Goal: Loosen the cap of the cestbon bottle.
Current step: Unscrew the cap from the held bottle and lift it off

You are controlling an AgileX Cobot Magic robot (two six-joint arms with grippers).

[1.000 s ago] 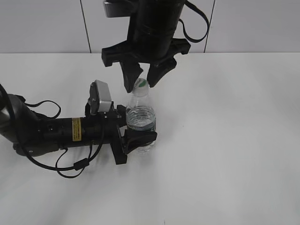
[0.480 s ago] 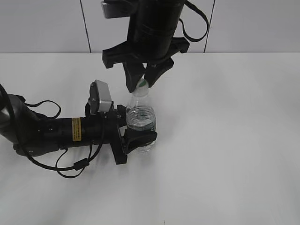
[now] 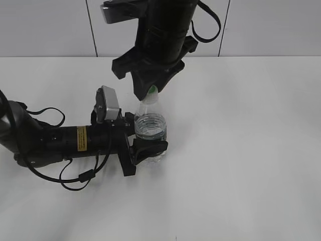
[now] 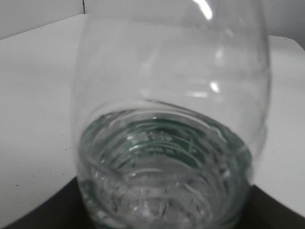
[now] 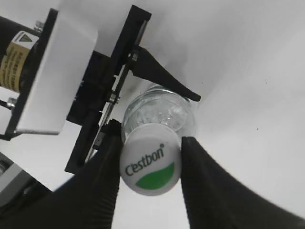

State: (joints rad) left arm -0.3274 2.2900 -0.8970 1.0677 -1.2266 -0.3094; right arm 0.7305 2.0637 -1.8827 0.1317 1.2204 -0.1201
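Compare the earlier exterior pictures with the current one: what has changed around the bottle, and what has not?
The right end effector, which straddled the cap with its fingers apart, has closed onto it and turned about its axis; the cap is now almost hidden in the exterior view. Unchanged: the left end effector still clamps the cestbon bottle, which stands upright at the same spot on the table.

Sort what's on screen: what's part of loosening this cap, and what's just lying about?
In the job:
- cap, pinched by the right claw
- cestbon bottle, standing upright, held around its body by the left claw

Lying about:
- nothing loose visible on the white table
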